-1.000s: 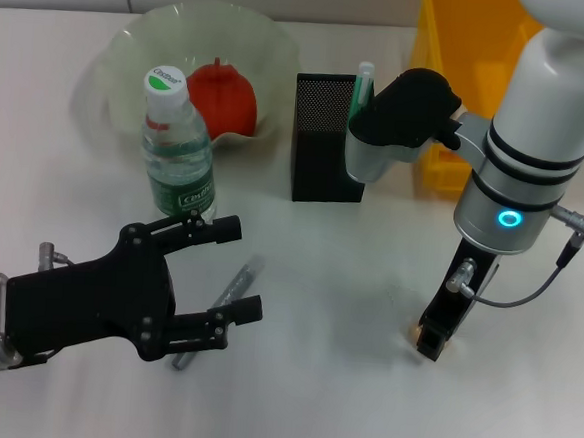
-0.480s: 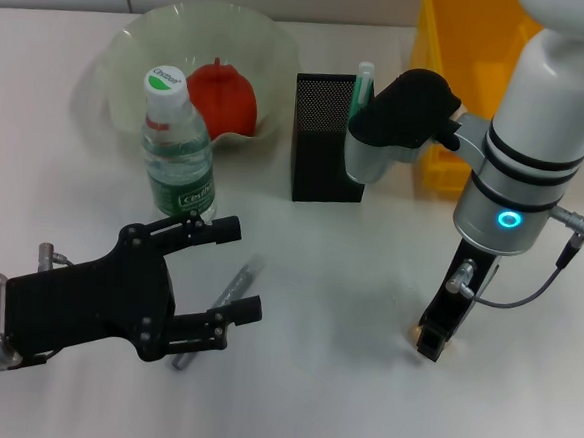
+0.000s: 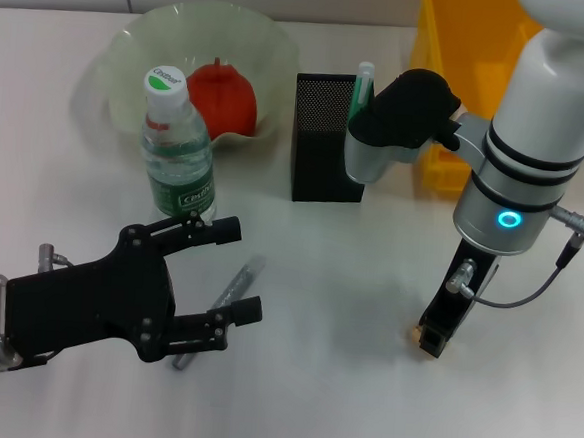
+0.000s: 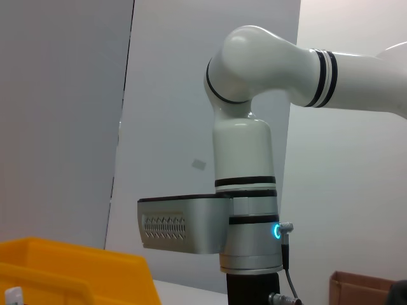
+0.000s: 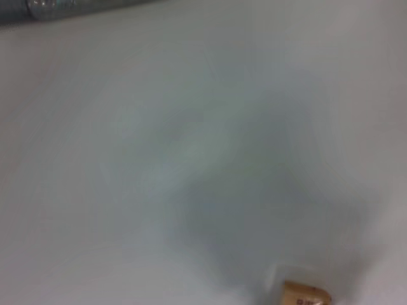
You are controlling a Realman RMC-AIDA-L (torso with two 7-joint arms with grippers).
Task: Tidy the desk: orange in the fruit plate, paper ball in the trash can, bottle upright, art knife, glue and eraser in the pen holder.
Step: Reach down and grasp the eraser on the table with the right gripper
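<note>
right gripper (image 3: 430, 341): down at the table, on the eraser (image 3: 421, 337) — fingers' state, cannot tell
left gripper (image 3: 236, 271): fingers spread apart, holding nothing, hovering over the art knife (image 3: 229, 291)
bottle (image 3: 177, 151): upright, just beyond left gripper
orange (image 3: 220, 96): in fruit plate (image 3: 124, 47)
pen holder (image 3: 323, 136): between the grippers, farther back

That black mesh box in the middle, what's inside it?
A green-and-white stick pokes up out of the pen holder at its far right corner. Whatever else lies lower down is hidden by the dark mesh walls and partly by the robot's right arm.
</note>
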